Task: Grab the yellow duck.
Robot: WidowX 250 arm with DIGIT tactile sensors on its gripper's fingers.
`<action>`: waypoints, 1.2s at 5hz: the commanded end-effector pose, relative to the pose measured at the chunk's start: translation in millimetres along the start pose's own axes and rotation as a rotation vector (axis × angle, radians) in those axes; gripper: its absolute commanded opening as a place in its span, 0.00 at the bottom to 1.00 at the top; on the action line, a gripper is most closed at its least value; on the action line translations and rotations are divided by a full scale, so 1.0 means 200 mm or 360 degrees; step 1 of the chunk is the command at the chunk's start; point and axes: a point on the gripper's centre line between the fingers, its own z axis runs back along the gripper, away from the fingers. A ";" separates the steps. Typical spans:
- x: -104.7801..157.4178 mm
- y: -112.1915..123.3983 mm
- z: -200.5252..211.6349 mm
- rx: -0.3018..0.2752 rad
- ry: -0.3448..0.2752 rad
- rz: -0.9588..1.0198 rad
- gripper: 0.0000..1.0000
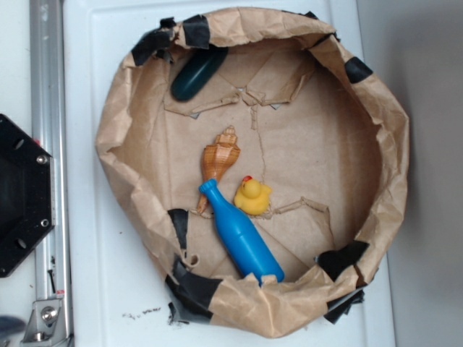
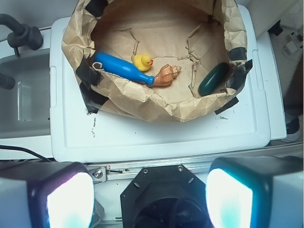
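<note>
The yellow duck [image 1: 252, 196] [image 2: 142, 61] sits upright on the floor of a brown paper nest [image 1: 116, 130] [image 2: 156, 102], close against a blue bottle [image 1: 241, 235] [image 2: 121, 69] that lies on its side. An orange-tan conch shell [image 1: 219, 157] [image 2: 167, 75] lies by the bottle's neck. In the wrist view my gripper [image 2: 149, 199] is open, its two fingers [image 2: 66, 199] far apart with nothing between them. It hangs high over the robot's base, well away from the nest. The exterior view does not show the gripper.
A dark green oval object [image 1: 197, 72] [image 2: 213, 79] lies under the nest's rim. The nest, patched with black tape, rests on a white lid [image 1: 101, 275] [image 2: 156, 133]. Beside it run a metal rail [image 1: 47, 72] and the black robot base [image 1: 22, 195] [image 2: 164, 199].
</note>
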 end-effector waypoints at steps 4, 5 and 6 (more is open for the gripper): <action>0.45 0.26 -0.37 0.0064 -0.0452 0.0351 1.00; 0.54 0.27 -0.53 0.0026 -0.0427 0.0276 1.00; 0.58 0.29 -0.64 0.0029 -0.0385 0.0198 1.00</action>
